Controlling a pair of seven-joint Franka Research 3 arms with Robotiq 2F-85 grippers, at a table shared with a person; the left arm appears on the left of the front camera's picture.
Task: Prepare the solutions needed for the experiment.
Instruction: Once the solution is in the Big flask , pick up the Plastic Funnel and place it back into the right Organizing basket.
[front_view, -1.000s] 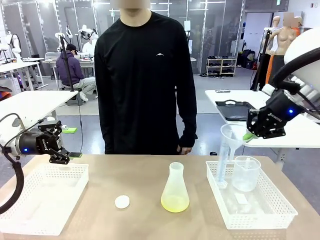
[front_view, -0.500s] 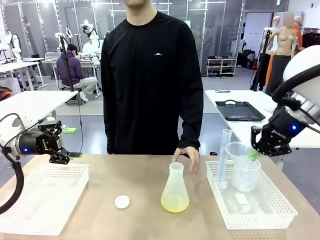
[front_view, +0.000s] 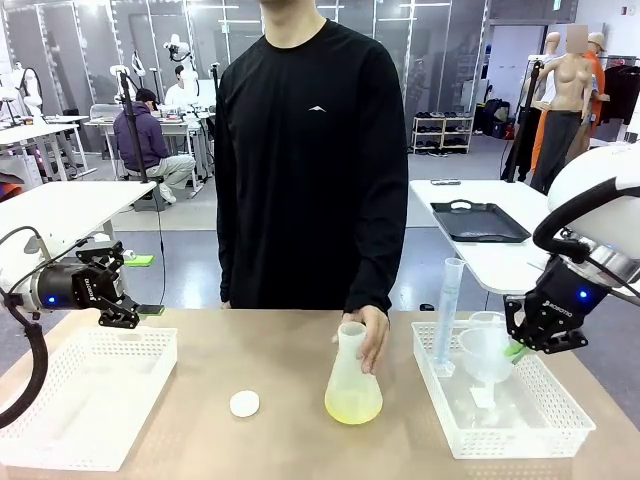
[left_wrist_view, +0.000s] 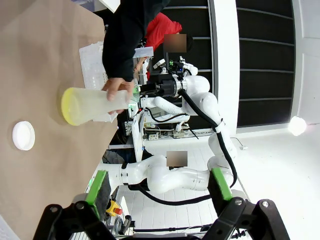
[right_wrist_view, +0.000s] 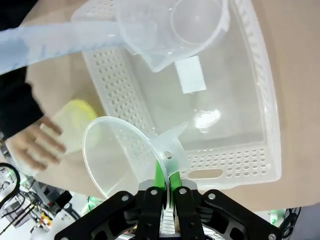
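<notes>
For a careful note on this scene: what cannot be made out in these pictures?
- Scale marks on the tall clear measuring cylinder: too small in the front view, blurred in the right wrist view.
- Neck of the translucent conical flask with pale yellow-green liquid: partly covered by the person's hand, left wrist view.
- Clear plastic beaker: front view, mostly behind the clear plastic funnel.

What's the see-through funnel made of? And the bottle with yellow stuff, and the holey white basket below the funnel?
The clear funnel looks like thin plastic, smooth and slightly cloudy. The conical flask holding pale yellow-green liquid seems milky plastic, though frosted glass is possible. The white perforated basket looks like glossy moulded plastic, with neat rows of holes.
</notes>
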